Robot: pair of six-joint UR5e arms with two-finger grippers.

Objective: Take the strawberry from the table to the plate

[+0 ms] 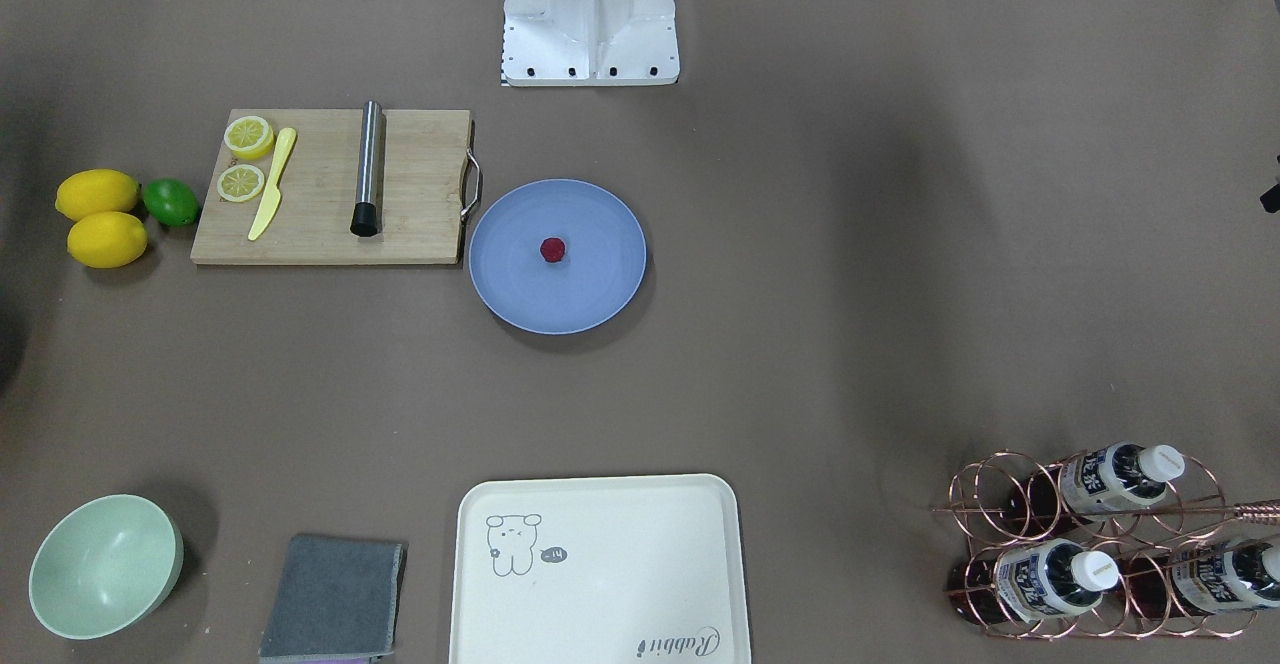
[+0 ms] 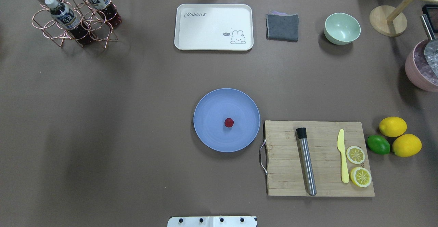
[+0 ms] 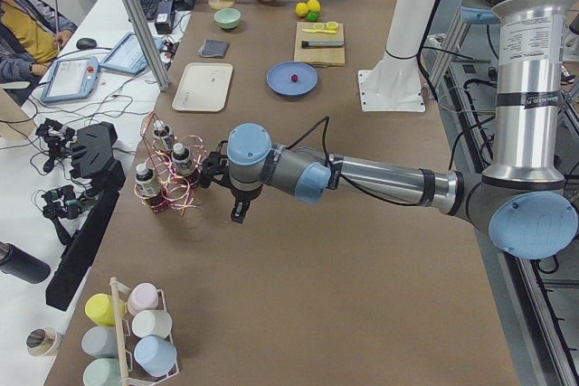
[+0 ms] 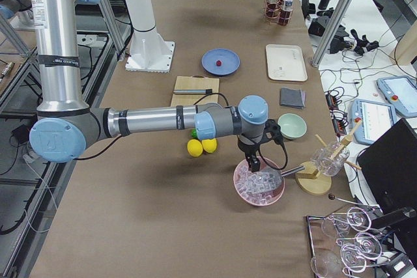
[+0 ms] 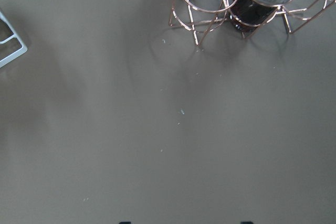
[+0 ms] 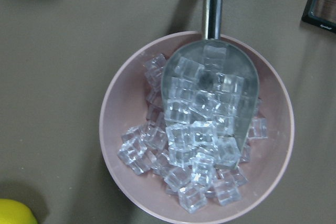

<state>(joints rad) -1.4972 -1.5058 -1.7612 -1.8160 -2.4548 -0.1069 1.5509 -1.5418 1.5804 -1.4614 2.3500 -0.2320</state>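
Evidently the placing is done, to judge from how things lie: the strawberry (image 2: 229, 122) sits near the middle of the blue plate (image 2: 212, 134), not on the bare worktop (image 2: 137, 117), and nothing touches it. Sitting away from the shallow rim, the small round berry seems unlikely to roll off. The plate lies just beside the handle end of the cutting board (image 2: 284, 151), close to the robot's base, where either arm could reach it. Both arms are stretched well away from it, toward opposite ends of the worktop, which leaves the plate unobstructed in both central views. The left gripper (image 3: 238, 214) hangs pointing down over bare worktop next to the copper bottle rack (image 3: 167, 178); the right gripper (image 4: 251, 164) hovers over the pink bowl (image 6: 107, 124) of ice cubes, whose metal scoop (image 6: 210, 77) rests inside. Neither appears to carry anything, but each shows clearly only from a side camera; the right jaws stand fully open, but I cannot tell whether the left ones stand wide or narrow. In my judgement, nothing of the task remains.
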